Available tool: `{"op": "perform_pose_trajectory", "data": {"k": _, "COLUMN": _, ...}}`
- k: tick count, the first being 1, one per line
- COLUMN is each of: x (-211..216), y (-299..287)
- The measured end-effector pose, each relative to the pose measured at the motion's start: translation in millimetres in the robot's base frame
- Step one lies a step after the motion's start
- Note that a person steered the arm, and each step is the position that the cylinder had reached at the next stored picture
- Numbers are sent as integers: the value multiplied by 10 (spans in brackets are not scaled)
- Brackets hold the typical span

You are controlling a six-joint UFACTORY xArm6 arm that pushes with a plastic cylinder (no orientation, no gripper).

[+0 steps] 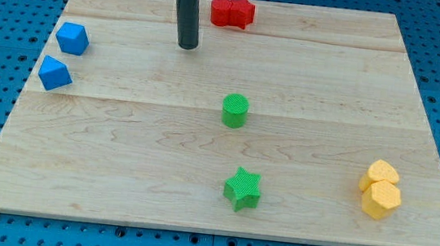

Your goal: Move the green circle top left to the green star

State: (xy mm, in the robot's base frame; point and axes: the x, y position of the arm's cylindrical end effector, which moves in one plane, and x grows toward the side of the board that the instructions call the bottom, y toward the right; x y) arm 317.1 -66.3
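Your tip (188, 47), a bare rod with no hand to spread or pinch, hovers at the approach step, the green circle (235, 111) below-right of it, needing a leftward nudge above the green star (242, 188).

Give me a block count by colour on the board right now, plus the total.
Blue: 2, at the view's left
Red: 2, touching, at the view's top
Green: 2, the circle and the star
Yellow: 2, touching, at the view's right
Total: 8
My tip sits up and left of the circle, touching no block.
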Motion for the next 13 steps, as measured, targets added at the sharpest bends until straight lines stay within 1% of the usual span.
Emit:
{"op": "perform_pose_trajectory", "data": {"k": 1, "x": 37, "y": 37}}
{"op": "perform_pose_trajectory", "data": {"k": 3, "x": 661, "y": 869}}
{"op": "perform_pose_trajectory", "data": {"k": 4, "x": 922, "y": 1052}}
{"op": "perform_pose_trajectory", "data": {"k": 5, "x": 1220, "y": 1052}}
{"op": "perform_pose_trajectory", "data": {"k": 6, "x": 1468, "y": 932}}
{"op": "perform_pose_trajectory", "data": {"k": 7, "x": 1664, "y": 852}}
{"op": "perform_pose_trajectory", "data": {"k": 8, "x": 1398, "y": 872}}
{"op": "perform_pose_trajectory", "data": {"k": 9, "x": 1315, "y": 549}}
{"op": "perform_pose_trajectory", "data": {"k": 10, "x": 1644, "y": 438}}
{"op": "perform_pose_trajectory", "data": {"k": 11, "x": 1629, "y": 438}}
{"op": "perform_pose_trajectory", "data": {"k": 12, "x": 1448, "y": 313}}
{"op": "perform_pose_trajectory", "data": {"k": 13, "x": 1707, "y": 221}}
